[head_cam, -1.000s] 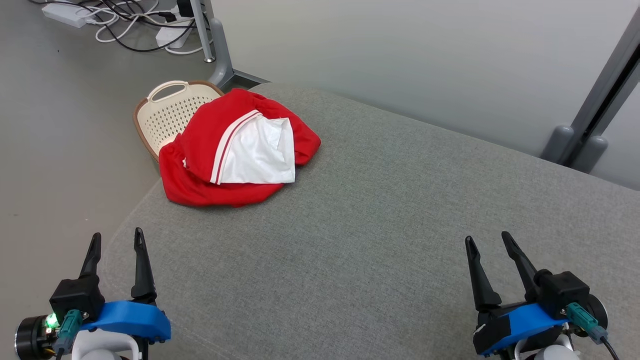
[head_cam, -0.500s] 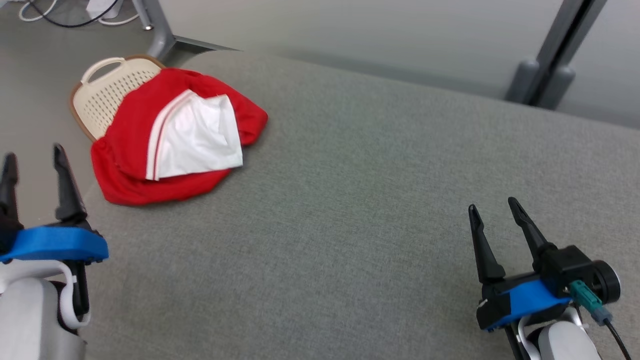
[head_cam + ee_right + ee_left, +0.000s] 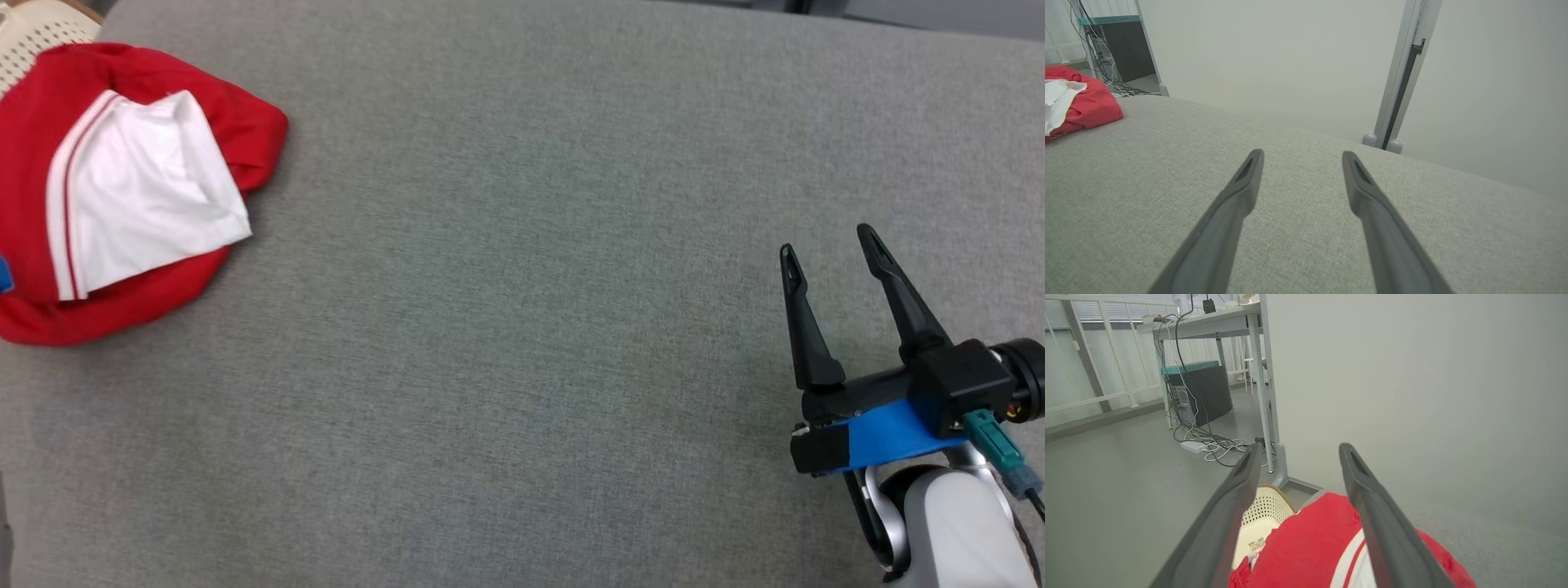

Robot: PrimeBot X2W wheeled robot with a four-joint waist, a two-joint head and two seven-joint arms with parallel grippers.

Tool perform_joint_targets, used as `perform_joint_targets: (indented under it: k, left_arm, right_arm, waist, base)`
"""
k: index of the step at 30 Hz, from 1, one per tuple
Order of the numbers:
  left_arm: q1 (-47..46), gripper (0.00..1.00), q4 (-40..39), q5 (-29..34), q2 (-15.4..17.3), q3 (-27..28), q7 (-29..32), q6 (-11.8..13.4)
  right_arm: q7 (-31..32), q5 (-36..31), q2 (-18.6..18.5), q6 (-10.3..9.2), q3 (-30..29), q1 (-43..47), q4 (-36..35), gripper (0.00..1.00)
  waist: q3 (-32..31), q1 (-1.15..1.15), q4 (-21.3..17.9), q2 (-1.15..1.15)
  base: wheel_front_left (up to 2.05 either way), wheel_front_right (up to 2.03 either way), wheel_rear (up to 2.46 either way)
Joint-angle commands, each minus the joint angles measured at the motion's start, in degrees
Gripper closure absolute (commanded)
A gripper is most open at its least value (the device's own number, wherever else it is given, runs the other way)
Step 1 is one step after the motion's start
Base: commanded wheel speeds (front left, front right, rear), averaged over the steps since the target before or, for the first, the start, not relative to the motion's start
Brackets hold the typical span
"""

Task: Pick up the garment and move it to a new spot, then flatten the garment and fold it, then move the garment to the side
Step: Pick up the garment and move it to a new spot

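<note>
Item 1, garment (image 3: 122,196): red, with a white panel (image 3: 139,212) edged in a red stripe; we record it bunched in a loose heap at the far left corner of the grey upholstered surface (image 3: 522,327), unfolded, its outer edge hanging past that corner onto the basket

Item 2, basket (image 3: 1263,510): cream, perforated, with a handle opening; we place it on the floor just off the same far left corner of the surface, its nearer side covered by the garment

Item 3, left gripper (image 3: 1300,446): we list its two dark fingers as spread wide apart with nothing between them, held in the air over the left corner of the surface and pointing across the garment and basket; we see no contact with either

Item 4, right gripper (image 3: 826,239): fingers likewise spread apart and empty, poised above the near right part of the surface, well apart from the garment, fingertips pointing toward the surface's far edge

Item 5, surroundings: a pale partition wall (image 3: 1412,396) runs along the far edge of the surface; beyond the far left corner we note a desk (image 3: 1208,322), a dark case (image 3: 1202,394) beneath it and loose cables (image 3: 1208,443) on the floor
</note>
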Motion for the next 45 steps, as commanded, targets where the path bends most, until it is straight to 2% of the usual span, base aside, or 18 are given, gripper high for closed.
perform_joint_targets:
  k: [1,6,15,19,24,27,32,41,45]
  left_arm:
    - [-1.8,0.0,2.6,0.1,0.6,-0.4,-0.2,-0.6]
    - [-6.7,0.0,11.5,-0.2,1.1,-3.1,0.9,-2.1]
    - [-10.3,0.0,24.9,-2.6,-0.8,-7.6,5.9,-3.1]
    - [-10.5,0.0,27.7,-5.4,-2.0,-9.7,9.9,-3.2]
    - [-10.5,0.0,27.3,-9.3,-1.5,-13.1,13.3,-3.1]
    - [-10.4,1.0,26.6,-11.3,-0.4,-15.4,15.3,-3.1]
    - [-10.3,1.0,26.7,-13.2,1.4,-17.9,13.8,-3.1]
    - [-13.6,1.0,25.8,-13.2,5.4,-21.7,3.6,-3.1]
    - [-15.1,1.0,24.4,-12.4,6.9,-23.2,1.3,-3.1]
  right_arm:
    - [0.4,-0.6,-0.3,0.0,0.2,-0.7,-1.0,0.0]
    - [1.6,-1.0,-0.9,0.0,0.6,-1.4,-3.8,0.0]
    - [2.7,-1.4,-1.2,0.0,1.4,-2.3,-6.6,0.0]
    - [2.6,-1.0,-1.3,0.0,1.5,-2.5,-6.6,0.0]
    - [2.5,-0.6,-1.4,0.0,1.6,-2.5,-6.2,0.0]
    - [2.4,-0.5,-1.3,0.0,1.9,-2.7,-6.1,0.0]
    - [2.1,-0.1,-1.2,0.0,1.7,-2.6,-5.8,0.0]
    - [0.2,1.0,-0.6,0.0,1.9,-2.1,-3.1,0.0]
    - [-0.8,1.9,-0.4,0.0,2.2,-2.2,-1.5,0.0]
  waist:
    - [1.1,-0.01,-0.2,0.0]
    - [4.2,-0.01,-1.0,0.0]
    - [6.9,-0.01,-1.3,0.0]
    - [6.9,-0.01,-1.4,0.0]
    - [6.8,-0.01,-1.5,0.0]
    - [6.7,-0.01,-1.8,0.0]
    - [6.2,-0.01,-2.3,0.0]
    - [2.6,-0.01,-2.8,0.0]
    - [0.6,-0.01,-3.2,0.0]
  base:
    - [0.0,0.0,0.0]
    - [0.0,0.0,0.0]
    - [0.0,0.0,0.0]
    - [0.0,0.0,0.0]
    - [0.0,0.0,0.0]
    - [0.0,0.0,0.0]
    - [0.0,0.0,0.0]
    - [0.0,0.0,0.0]
    - [0.0,0.0,0.0]
